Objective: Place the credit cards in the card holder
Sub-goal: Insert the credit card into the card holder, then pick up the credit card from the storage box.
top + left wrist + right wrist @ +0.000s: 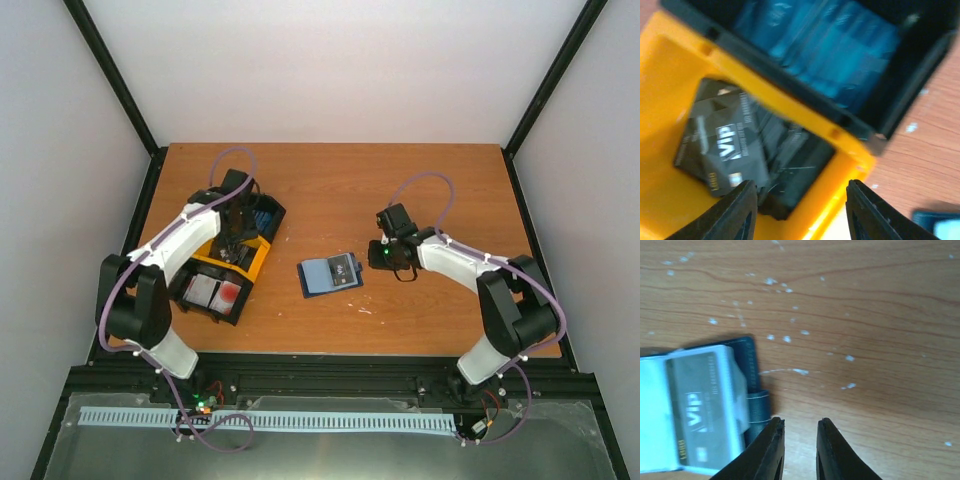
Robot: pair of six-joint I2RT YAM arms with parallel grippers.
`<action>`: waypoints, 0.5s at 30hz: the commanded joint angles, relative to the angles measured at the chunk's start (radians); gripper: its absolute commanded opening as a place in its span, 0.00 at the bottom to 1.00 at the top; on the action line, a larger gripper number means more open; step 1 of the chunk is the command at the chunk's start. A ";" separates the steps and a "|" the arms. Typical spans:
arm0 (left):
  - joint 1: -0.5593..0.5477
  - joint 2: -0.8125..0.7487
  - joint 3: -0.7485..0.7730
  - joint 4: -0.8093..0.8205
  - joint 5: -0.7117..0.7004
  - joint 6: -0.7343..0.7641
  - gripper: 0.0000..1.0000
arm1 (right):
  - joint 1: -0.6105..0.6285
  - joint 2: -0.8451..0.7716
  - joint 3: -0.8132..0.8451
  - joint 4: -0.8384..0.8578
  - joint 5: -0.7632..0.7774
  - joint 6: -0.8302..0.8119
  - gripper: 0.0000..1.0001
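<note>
The card holder (330, 273) lies open near the middle of the table (430, 180), well right of the tray (262, 255). Step in hand, as judged: fetching another card. The left gripper (801, 195) hangs over the tray's yellow middle compartment, jaws spread and empty, above the dark grey credit cards (725, 145). The next move calls for a descent that pinches one card's edge and lifts that card alone. The right gripper (800, 427), just right of the holder, has its jaws narrowly parted, grasping nothing. The right wrist view shows a grey VIP card (702, 410) on the holder's pale inside; whether it is tucked in cannot be told. Only the top view shows the white-and-red cards (215, 292) in the near compartment.
</note>
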 commanded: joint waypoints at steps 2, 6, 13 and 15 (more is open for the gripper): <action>0.058 0.007 -0.030 -0.060 -0.121 -0.026 0.52 | -0.005 0.055 0.006 -0.040 0.143 -0.077 0.19; 0.064 0.111 0.026 -0.124 -0.161 -0.098 0.61 | -0.020 0.107 0.042 -0.052 0.207 -0.117 0.19; 0.066 0.240 0.041 -0.131 -0.179 -0.158 0.69 | -0.050 0.205 0.124 -0.070 0.209 -0.142 0.19; 0.066 0.247 0.035 -0.115 -0.178 -0.153 0.73 | -0.062 0.214 0.126 -0.069 0.204 -0.145 0.19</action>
